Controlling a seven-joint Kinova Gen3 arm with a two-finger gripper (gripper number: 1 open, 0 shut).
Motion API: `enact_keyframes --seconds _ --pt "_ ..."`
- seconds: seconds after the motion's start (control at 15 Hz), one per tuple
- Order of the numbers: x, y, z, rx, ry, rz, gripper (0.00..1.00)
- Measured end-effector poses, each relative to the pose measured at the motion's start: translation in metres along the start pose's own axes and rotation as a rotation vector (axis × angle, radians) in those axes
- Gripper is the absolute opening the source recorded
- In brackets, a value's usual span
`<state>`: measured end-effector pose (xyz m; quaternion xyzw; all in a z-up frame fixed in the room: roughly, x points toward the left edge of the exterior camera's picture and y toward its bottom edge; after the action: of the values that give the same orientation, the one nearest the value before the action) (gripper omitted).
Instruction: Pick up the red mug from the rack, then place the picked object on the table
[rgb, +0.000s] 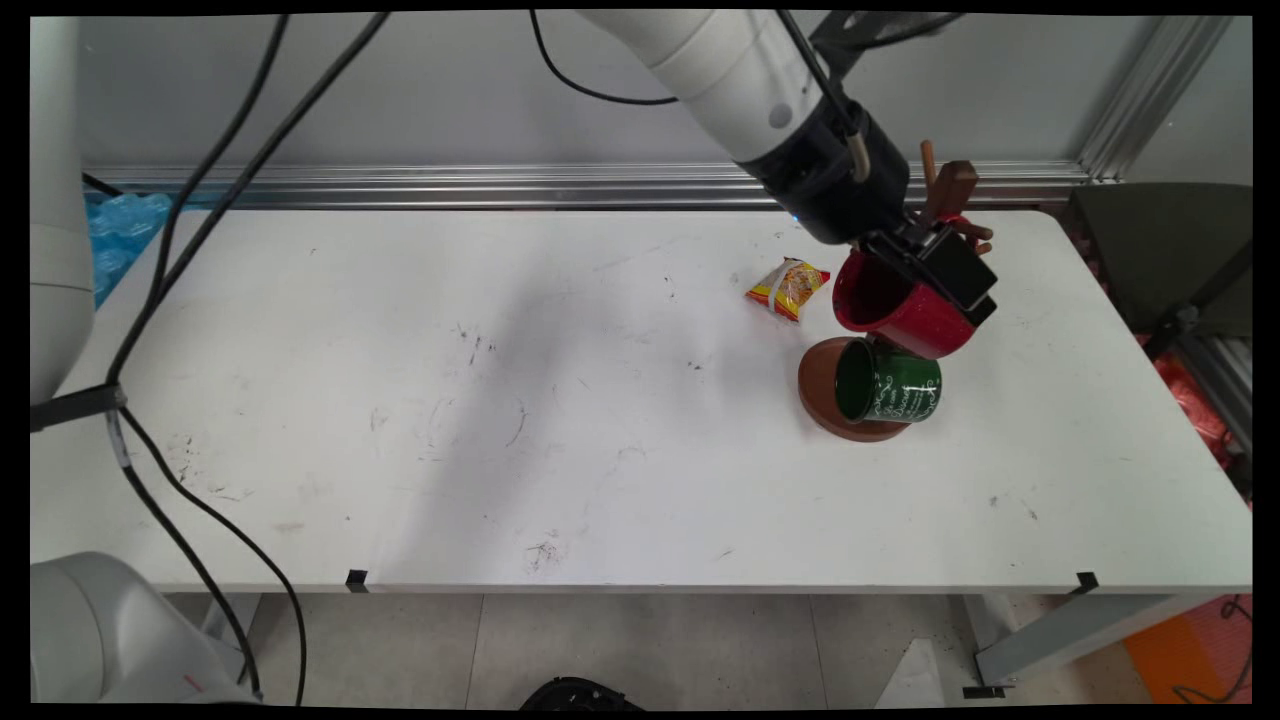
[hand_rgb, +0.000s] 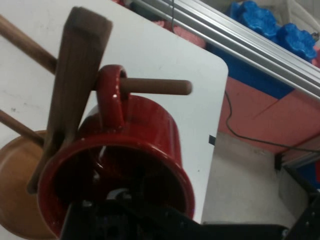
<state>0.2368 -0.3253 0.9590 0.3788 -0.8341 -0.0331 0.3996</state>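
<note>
Red mug (hand_rgb: 145, 130) fills the hand view, mouth toward the lens, rim at the bottom edge against the black linkage. Gripper (hand_rgb: 115, 200) clamped on the mug's wall at the rim: one finger seems to sit inside the cup, the other outside, though the outer one is mostly hidden.

Mug handle (hand_rgb: 110, 95) is looped over a round wooden peg (hand_rgb: 160, 86); the peg passes through the loop and its free end sticks out beyond. Peg belongs to a brown mug tree (rgb: 950, 185), whose upright post stands just beside the handle. Whether the handle bears on the peg or only surrounds it, cannot tell.

Main view: mug held tilted, mouth to picture left, at the far right part of the white table (rgb: 500, 400). Directly below, a green mug (rgb: 890, 385) on its side, mouth also left, over the tree's round base (rgb: 820, 395); hung on a lower peg or resting on the base, not clear. Red and green mugs close, possibly touching.

Yellow-and-red snack packet (rgb: 788, 287) lies flat on the table, just left of the red mug, apart from the base
</note>
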Motion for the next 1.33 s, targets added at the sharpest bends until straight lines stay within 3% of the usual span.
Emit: enact_keyframes --seconds 0.47,0.53,1.33 --pt "-0.003 -0.008 0.018 0.014 -0.008 -0.039 1.0" --pt "-0.004 -0.008 0.02 0.016 -0.008 -0.045 0.0" --pt "-0.01 -0.011 0.026 0.031 -0.003 -0.077 0.0"
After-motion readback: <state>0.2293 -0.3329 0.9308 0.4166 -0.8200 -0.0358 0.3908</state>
